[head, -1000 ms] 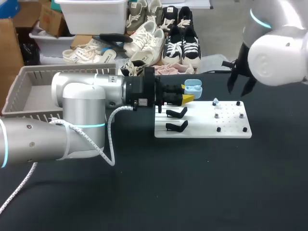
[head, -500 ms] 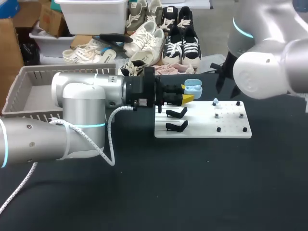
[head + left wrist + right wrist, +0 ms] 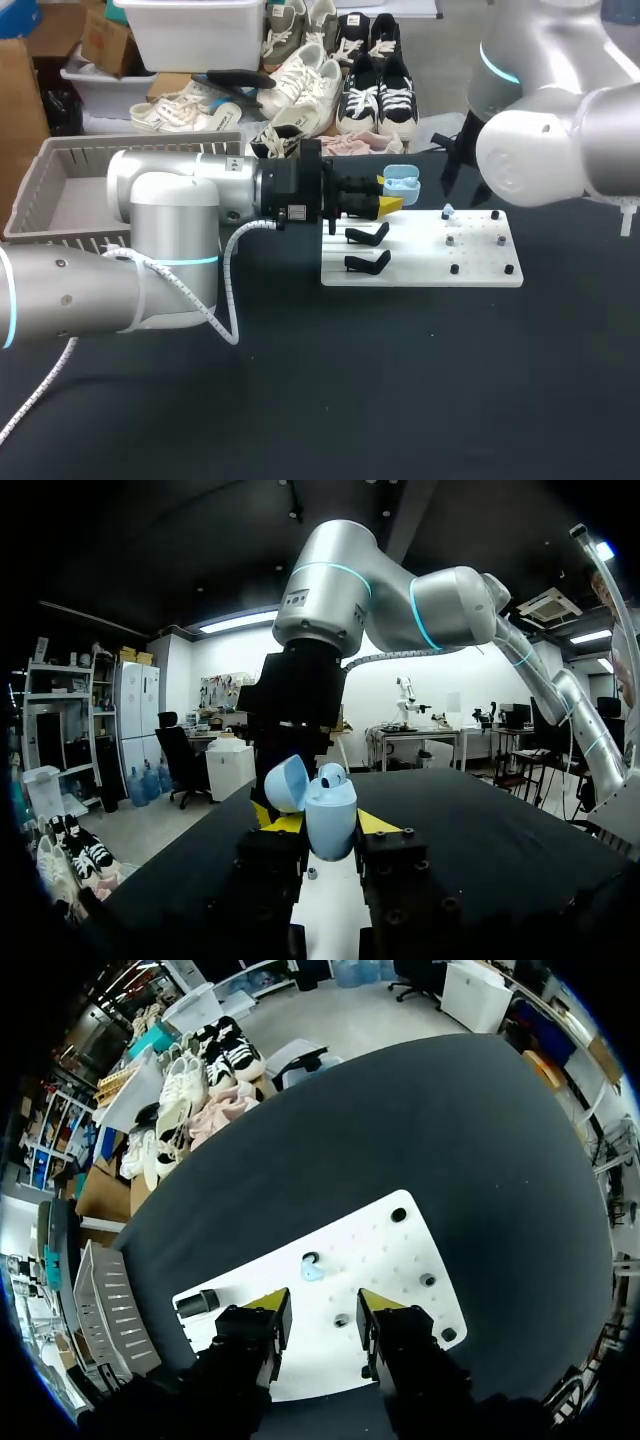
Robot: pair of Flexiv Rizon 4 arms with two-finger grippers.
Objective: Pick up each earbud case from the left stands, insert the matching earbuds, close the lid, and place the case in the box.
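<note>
Swinging inward since a moment ago, the right fingers (image 3: 268,1303) hang partly open over the little blue earbud (image 3: 311,1270) on the white board (image 3: 385,1250), while the left fingers (image 3: 283,823) grip the open case (image 3: 328,815); a crooked grab could flick the earbud onto the bench (image 3: 400,380).

- Your black table (image 3: 400,380) carries a white pegboard plate (image 3: 415,265), lying flat a little right of the middle.
- You have a grey slatted basket (image 3: 70,160) at its far left corner.
</note>
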